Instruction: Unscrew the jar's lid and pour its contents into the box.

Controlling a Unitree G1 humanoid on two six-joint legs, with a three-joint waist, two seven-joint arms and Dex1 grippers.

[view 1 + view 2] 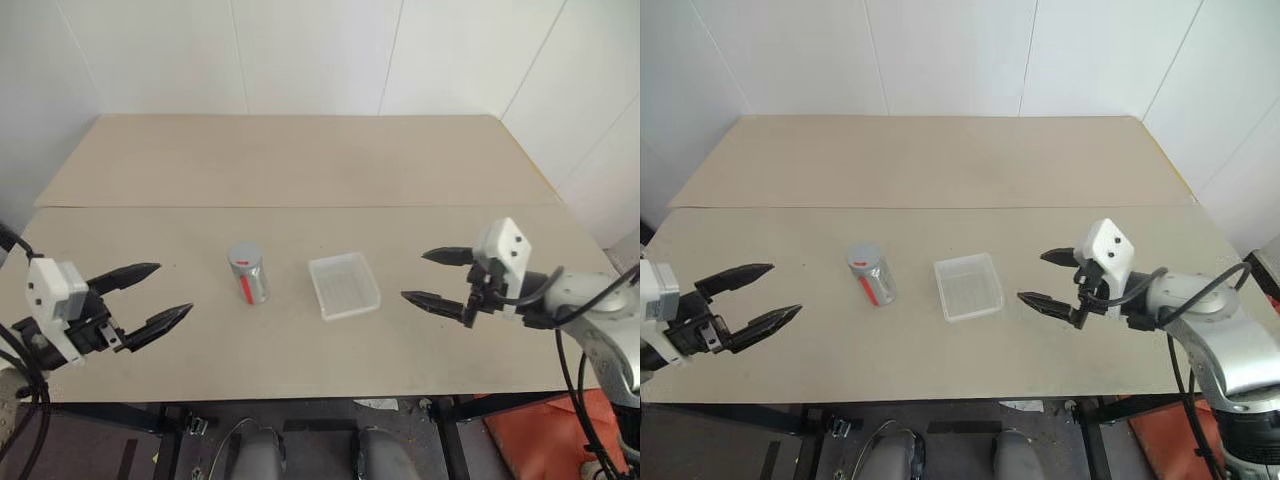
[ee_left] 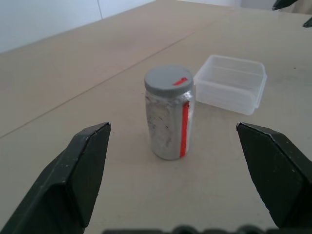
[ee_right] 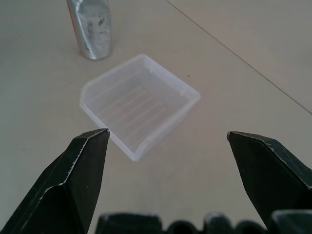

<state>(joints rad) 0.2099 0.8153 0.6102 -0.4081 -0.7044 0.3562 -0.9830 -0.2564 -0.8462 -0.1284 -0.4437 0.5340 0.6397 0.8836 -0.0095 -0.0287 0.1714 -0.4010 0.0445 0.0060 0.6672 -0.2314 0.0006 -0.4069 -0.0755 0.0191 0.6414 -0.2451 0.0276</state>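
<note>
The jar (image 1: pixel 248 277) stands upright on the table's middle, a red stripe down its side. Its grey lid (image 2: pixel 168 80) is screwed on top with a small red mark. The contents are hidden behind the jar's cloudy wall. To its right lies the box (image 1: pixel 344 285), a translucent white tray, empty with a ribbed bottom (image 3: pixel 139 111). My left gripper (image 1: pixel 152 297) hovers open to the left of the jar, pointing at it, nothing between its fingers. My right gripper (image 1: pixel 432 277) hovers open to the right of the box, pointing at it, also holding nothing.
The beige table (image 1: pixel 300 160) stretches far back to white walls, with a seam (image 1: pixel 300 207) running across behind the jar and box. Its front edge (image 1: pixel 300 398) lies close below both grippers. An orange object (image 1: pixel 545 440) sits on the floor at the right.
</note>
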